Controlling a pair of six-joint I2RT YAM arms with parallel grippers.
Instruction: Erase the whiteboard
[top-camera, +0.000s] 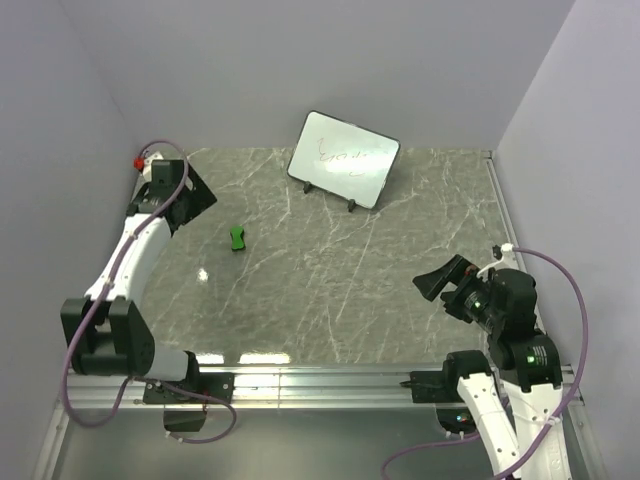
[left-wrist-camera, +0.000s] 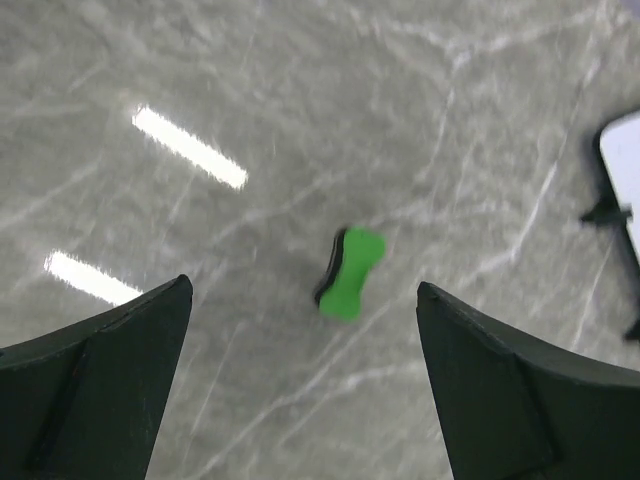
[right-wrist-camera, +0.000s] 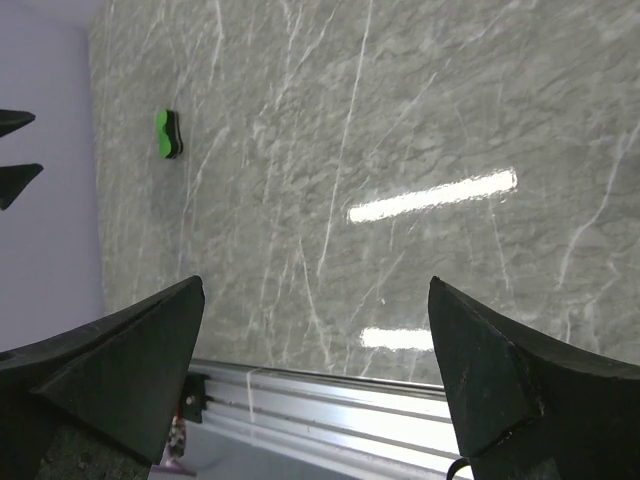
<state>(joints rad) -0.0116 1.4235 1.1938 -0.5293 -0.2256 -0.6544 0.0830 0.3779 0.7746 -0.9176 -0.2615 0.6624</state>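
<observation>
The whiteboard (top-camera: 344, 159) stands tilted on small black feet at the back of the table, with faint scribbles on it; its edge shows in the left wrist view (left-wrist-camera: 625, 175). A small green eraser block (top-camera: 237, 238) lies on the marble table left of centre, also seen in the left wrist view (left-wrist-camera: 350, 273) and the right wrist view (right-wrist-camera: 167, 134). My left gripper (top-camera: 200, 195) is open and empty, up and left of the eraser. My right gripper (top-camera: 445, 283) is open and empty at the near right.
Grey walls close in the table on the left, back and right. An aluminium rail (top-camera: 330, 383) runs along the near edge. A red cable fitting sits on the wrist of the left arm.
</observation>
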